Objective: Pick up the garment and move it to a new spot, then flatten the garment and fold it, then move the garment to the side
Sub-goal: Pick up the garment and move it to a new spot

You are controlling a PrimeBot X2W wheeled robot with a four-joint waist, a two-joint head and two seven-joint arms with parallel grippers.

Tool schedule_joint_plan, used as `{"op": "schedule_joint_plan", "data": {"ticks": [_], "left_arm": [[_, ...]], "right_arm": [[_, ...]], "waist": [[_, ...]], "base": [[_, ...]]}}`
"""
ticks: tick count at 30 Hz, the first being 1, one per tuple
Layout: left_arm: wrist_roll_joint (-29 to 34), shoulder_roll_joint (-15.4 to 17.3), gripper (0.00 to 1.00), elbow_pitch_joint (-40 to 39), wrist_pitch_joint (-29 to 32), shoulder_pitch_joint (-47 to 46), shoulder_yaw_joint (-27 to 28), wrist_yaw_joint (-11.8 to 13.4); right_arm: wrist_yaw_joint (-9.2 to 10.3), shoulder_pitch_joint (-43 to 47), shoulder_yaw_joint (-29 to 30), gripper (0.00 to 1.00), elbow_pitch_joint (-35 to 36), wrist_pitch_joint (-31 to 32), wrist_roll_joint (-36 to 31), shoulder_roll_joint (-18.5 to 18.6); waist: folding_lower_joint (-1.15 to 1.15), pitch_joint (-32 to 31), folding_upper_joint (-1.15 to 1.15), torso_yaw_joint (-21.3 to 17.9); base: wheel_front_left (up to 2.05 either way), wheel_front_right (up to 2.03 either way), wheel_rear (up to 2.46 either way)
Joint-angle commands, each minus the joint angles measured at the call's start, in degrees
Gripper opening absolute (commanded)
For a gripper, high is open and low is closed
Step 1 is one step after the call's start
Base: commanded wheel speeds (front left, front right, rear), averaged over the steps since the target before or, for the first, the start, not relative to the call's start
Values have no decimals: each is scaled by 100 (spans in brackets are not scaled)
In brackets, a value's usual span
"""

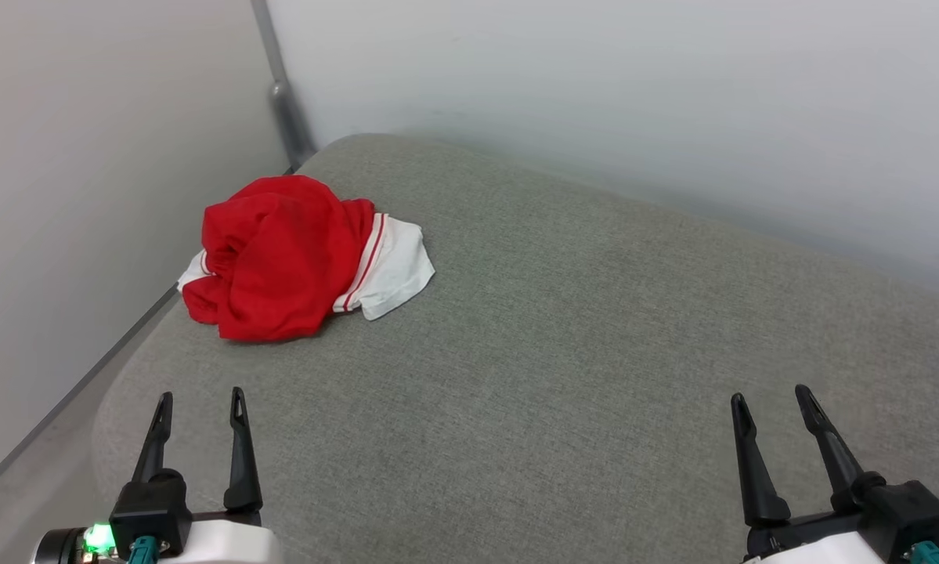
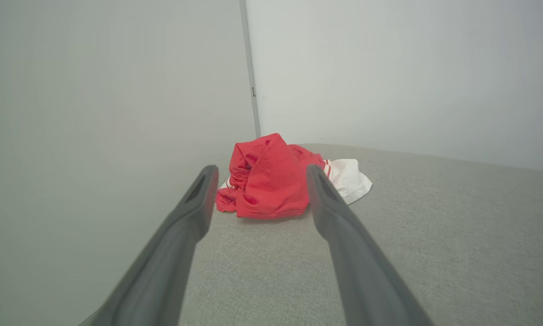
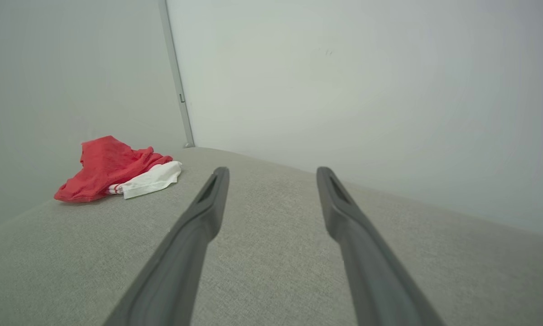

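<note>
Near the far left corner of the grey cushion (image 1: 563, 376), close to the wall, we see the garment (image 1: 281, 258) crumpled in a heap. Our left gripper (image 1: 200, 407) and right gripper (image 1: 774, 403) hover with fingers spread wide, holding nothing. We risk pinching only one thin layer, so the heap drags or slips off the edge.

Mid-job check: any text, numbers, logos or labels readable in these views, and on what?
None can be read.
The garment lies crumpled: the folds that show are plain red and white fabric with red-striped trim, no lettering.
The grey cushion and the pale walls bear no writing.
</note>
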State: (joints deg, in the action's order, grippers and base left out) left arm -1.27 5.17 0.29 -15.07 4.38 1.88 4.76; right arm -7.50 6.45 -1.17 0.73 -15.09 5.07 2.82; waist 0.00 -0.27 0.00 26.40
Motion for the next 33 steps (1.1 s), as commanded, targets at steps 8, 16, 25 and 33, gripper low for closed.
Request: {"op": "schedule_joint_plan", "data": {"ticks": [8, 16, 25, 33], "left_arm": [[-94, -22, 100, -57, -16, -8, 175, -30], [-268, 506, 100, 155, -16, -1237, 680, -396], [-629, 1417, 100, 895, -16, -3328, 1403, -903], [-911, 2038, 100, 1815, 84, -4679, 1436, -1127]], "right_arm": [[2, 14, -46, 100, 40, -12, -71, 11], [2, -203, 33, 100, 175, -12, -419, 11], [2, -592, 243, 100, 608, -12, -971, 55], [2, -909, 326, 100, 1092, -12, -1146, 319]], "waist": [[0, 91, 0, 65], [0, 556, 0, -175], [0, 1552, 0, -530], [0, 2395, 0, -738]], "base": [[0, 0, 0], [0, 0, 0], [0, 0, 0], [0, 0, 0]]}}
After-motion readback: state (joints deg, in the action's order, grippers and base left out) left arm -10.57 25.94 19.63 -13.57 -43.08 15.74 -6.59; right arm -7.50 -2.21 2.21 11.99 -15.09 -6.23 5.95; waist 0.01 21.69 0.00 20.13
